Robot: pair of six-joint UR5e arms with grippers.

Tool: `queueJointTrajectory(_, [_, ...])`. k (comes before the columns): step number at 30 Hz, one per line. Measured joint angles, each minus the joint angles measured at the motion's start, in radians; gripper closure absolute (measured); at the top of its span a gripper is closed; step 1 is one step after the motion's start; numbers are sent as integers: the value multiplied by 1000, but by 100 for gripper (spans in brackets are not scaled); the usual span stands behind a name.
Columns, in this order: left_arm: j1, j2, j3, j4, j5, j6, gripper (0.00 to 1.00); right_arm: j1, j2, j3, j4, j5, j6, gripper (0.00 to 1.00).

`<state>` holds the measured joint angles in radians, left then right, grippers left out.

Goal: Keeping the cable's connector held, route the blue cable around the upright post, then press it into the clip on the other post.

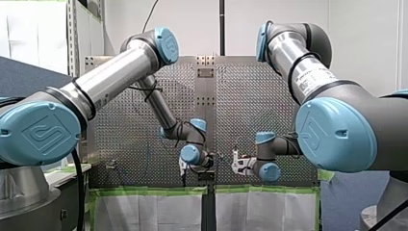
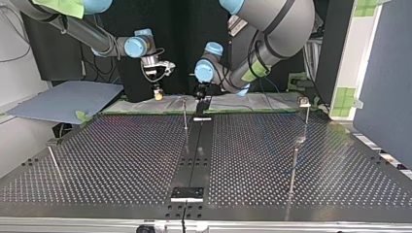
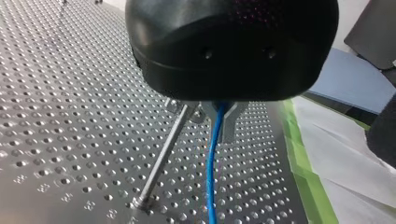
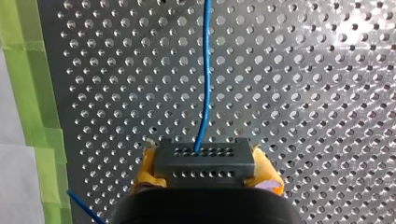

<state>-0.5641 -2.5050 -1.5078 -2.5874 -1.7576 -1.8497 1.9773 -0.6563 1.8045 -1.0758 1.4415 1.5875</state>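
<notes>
Well, right gripper is pressed together on the black connector, yellow pads either side. Blue cable runs straight out of it over the perforated table. Left gripper: metal fingers drawn in close about the cable, apparently pinching it, just beside the upright post. The cable is not wrapped round the post, as far as the left wrist view shows. In the top view, what is likely the clip post stands well apart at the right.

Risks, as I judge them:
- The thin cable slips through the metal fingers under tension.
- The sweep snags or bends the slender post.
- A hard pull drags the connector out of the pads — hold lost.
</notes>
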Motion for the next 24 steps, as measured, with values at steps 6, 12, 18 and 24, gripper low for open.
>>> queueJointTrajectory(6, [10, -5, 0, -6, 2, 10, 100, -17, 1, -3, -2, -9, -2, 100])
queueJointTrajectory(12, [27, -5, 0, -4, 2, 22, 100, -38, 2, -6, -2, -21, 1, 100])
queueJointTrajectory(18, [46, -5, 0, -2, 1, 24, 100, -62, 3, -13, 5, -29, -2, 100])
queueJointTrajectory(24, [63, -5, 0, 12, 18, 11, 100, -81, 3, -19, 27, -30, 1, 100])
